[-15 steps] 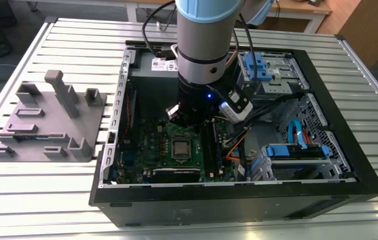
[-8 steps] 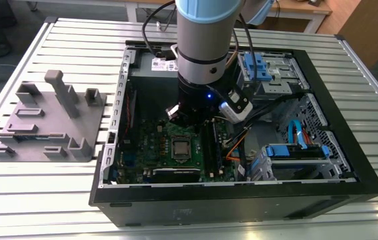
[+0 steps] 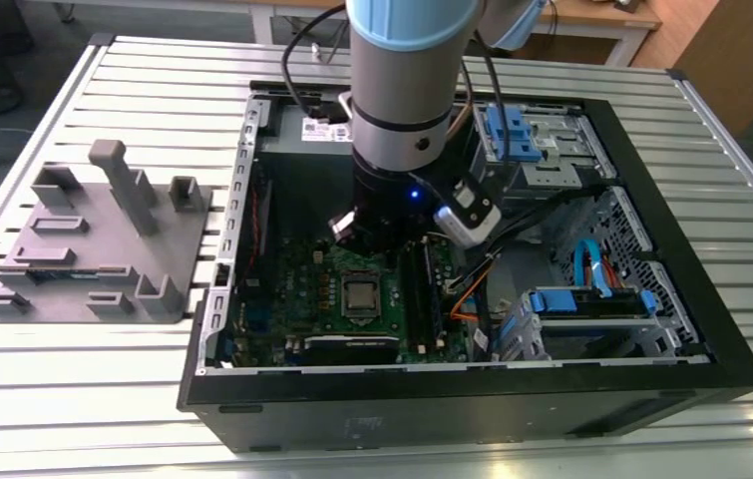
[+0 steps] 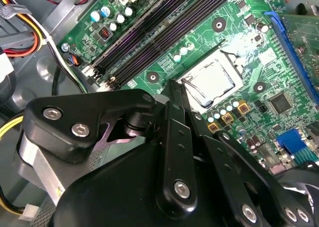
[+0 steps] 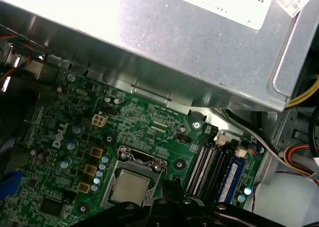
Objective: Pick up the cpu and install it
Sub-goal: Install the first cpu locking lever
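In the exterior view, going left to right, the grey plastic fixture (image 3: 90,249) lies on the slatted bench (image 3: 70,399) at about nine o'clock from the open computer case (image 3: 695,329). Inside the case the green motherboard (image 3: 303,289) lies flat, and the cpu (image 3: 360,294) sits in the silver socket frame (image 3: 360,312) near the board's middle. The arm (image 3: 410,90) comes down from twelve o'clock into the case, and the tool (image 3: 383,235) hangs just above the board, at about twelve o'clock from the socket.

In the first wrist view the cpu (image 5: 132,184) rests square inside its socket frame (image 5: 130,160), silver top showing, with the memory slots (image 5: 209,167) at three o'clock from it. In the second wrist view the tool's black fingers (image 4: 175,95) end close together just beside the cpu (image 4: 212,82), with nothing between them. I cannot tell whether they touch the socket frame.
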Robot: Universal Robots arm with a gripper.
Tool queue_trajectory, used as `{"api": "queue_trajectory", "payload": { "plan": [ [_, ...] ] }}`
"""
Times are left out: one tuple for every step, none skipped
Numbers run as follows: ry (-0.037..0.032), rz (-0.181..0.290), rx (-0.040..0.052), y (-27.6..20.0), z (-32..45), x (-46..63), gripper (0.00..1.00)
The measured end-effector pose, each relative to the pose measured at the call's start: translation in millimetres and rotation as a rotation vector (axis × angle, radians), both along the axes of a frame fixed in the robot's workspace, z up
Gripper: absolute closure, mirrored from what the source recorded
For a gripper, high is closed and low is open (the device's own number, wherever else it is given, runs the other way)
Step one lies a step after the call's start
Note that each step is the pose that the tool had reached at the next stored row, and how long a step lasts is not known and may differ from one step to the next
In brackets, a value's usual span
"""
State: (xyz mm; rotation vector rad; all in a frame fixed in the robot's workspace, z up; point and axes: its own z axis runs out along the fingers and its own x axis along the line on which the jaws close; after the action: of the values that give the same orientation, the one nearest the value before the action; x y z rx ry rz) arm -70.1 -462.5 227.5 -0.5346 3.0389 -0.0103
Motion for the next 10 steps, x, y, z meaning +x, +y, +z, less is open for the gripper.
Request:
{"api": "queue_trajectory", "payload": {
  "plan": [
    [0.0000,0.000,-0.0001,-0.1,-0.6,-0.1,0.89],
    [0.0001,0.000,-0.0003,-0.2,-1.2,-0.2,0.89],
    [0.0001,0.000,-0.0003,-0.5,-1.7,-0.4,0.89],
    [0.0000,0.000,-0.0003,-0.7,-2.2,-0.6,0.89],
    [-0.0001,0.000,-0.0003,-0.9,-2.7,-0.8,0.89],
    [-0.0001,0.000,-0.0002,-1.2,-3.1,-1.0,0.89],
    [-0.0001,0.000,-0.0003,-1.6,-3.4,-1.3,0.89],
    [-0.0001,0.000,-0.0005,-2.0,-3.7,-1.6,0.89],
    [-0.0001,0.000,-0.0007,-2.5,-4.0,-1.8,0.89],
    [-0.0001,0.000,-0.0012,-3.2,-4.3,-2.0,0.89]
  ]
}}
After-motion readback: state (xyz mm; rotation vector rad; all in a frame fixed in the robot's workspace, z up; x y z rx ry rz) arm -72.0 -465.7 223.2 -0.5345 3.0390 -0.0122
